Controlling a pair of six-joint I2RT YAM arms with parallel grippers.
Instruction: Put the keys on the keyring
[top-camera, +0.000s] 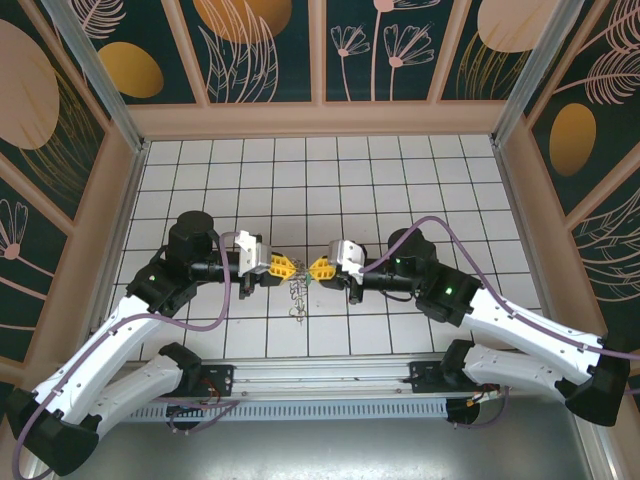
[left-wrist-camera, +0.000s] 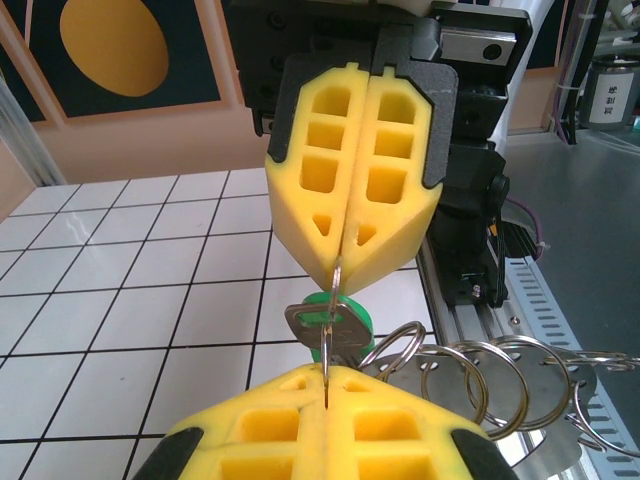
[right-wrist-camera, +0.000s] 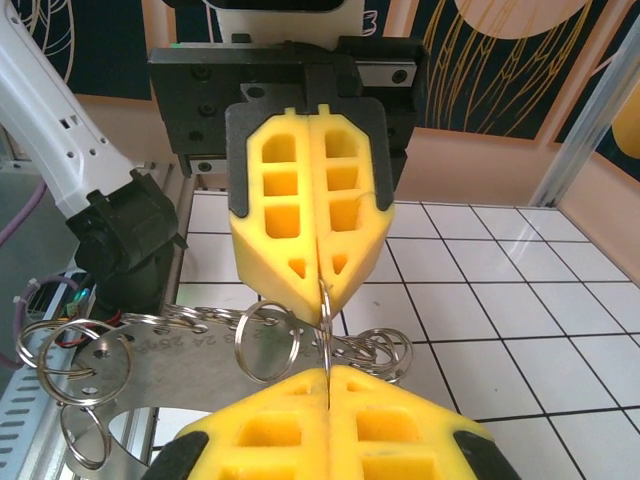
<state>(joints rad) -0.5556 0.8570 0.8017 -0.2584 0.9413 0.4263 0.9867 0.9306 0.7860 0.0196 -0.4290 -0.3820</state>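
Your left gripper (top-camera: 283, 267) and right gripper (top-camera: 322, 268) face each other tip to tip, close to touching, between the two arms. On both, the jaws are pressed fully together, so the yellow pads (right-wrist-camera: 280, 440) meet along a single seam. Your left arm (top-camera: 100, 350) and right arm (top-camera: 520, 325) each slope up and inward from the outer corners, then bend at the elbow. Both forearms lie roughly level, pointing at each other.

Glossy metal keys (left-wrist-camera: 310, 322) (green plastic head (left-wrist-camera: 362, 318)), polished keyring (right-wrist-camera: 140, 370)
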